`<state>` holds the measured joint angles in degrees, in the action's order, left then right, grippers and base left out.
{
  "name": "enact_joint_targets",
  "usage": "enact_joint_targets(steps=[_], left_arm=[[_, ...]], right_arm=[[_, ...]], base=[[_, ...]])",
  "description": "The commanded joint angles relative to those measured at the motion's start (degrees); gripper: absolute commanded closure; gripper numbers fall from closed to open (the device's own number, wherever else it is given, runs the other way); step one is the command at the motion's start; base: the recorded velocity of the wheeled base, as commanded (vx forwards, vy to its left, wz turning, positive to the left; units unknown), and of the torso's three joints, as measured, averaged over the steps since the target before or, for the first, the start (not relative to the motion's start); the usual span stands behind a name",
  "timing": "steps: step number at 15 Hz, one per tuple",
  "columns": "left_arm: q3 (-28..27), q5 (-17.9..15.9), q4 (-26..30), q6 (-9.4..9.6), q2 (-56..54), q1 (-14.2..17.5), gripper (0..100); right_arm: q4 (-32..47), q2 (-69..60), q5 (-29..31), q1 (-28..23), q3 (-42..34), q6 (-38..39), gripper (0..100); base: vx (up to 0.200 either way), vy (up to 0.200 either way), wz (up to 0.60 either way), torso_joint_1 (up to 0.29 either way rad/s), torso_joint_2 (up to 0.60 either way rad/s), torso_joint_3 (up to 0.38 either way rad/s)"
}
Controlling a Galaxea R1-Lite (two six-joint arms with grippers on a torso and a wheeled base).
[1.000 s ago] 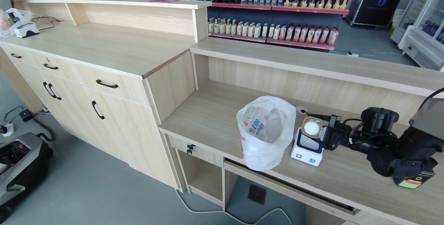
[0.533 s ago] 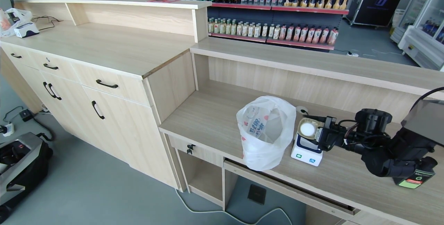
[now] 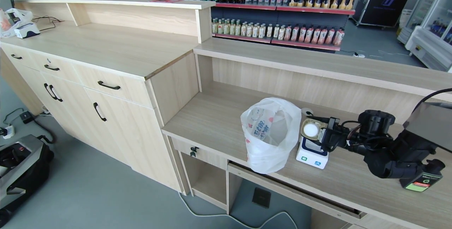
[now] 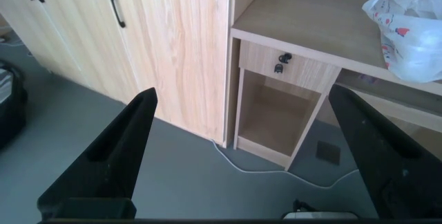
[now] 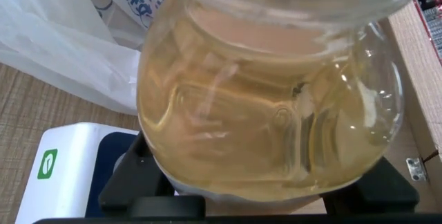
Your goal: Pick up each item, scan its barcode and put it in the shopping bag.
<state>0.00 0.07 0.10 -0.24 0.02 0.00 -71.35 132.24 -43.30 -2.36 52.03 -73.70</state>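
My right gripper (image 3: 315,130) is shut on a bottle of yellowish drink with a white cap (image 3: 310,129), holding it upright just above the white barcode scanner (image 3: 312,153). The bottle's cap end points up, and the white shopping bag (image 3: 271,132) stands open on the low counter right beside the scanner. In the right wrist view the bottle (image 5: 269,120) sits close up, with the scanner (image 5: 65,169) and the bag (image 5: 76,37) beneath it. My left gripper (image 4: 248,155) is open, hanging over the floor in front of the cabinets.
The low wooden counter (image 3: 219,116) has a raised back ledge (image 3: 317,66) behind the bag. A taller counter with drawers (image 3: 99,56) stands to the left. Shelves of bottles (image 3: 275,10) line the back wall. A cable lies on the floor below.
My right gripper has carried the bottle a little to the left, closer to the bag, still over the scanner.
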Motion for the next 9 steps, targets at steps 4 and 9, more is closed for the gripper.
enact_joint_targets(steps=[4,9], left_arm=[[0.0,0.0,0.0,-0.02,0.0,0.0,0],[0.0,0.0,0.0,-0.02,0.0,0.0,0]], right_arm=[[0.9,-11.7,0.5,-3.3,-7.3,15.0,100],[8.6,-33.1,14.9,-11.9,-14.9,49.0,100]], base=[[0.000,0.000,0.00,0.000,0.00,0.000],[0.000,0.000,0.00,0.000,0.00,0.000]])
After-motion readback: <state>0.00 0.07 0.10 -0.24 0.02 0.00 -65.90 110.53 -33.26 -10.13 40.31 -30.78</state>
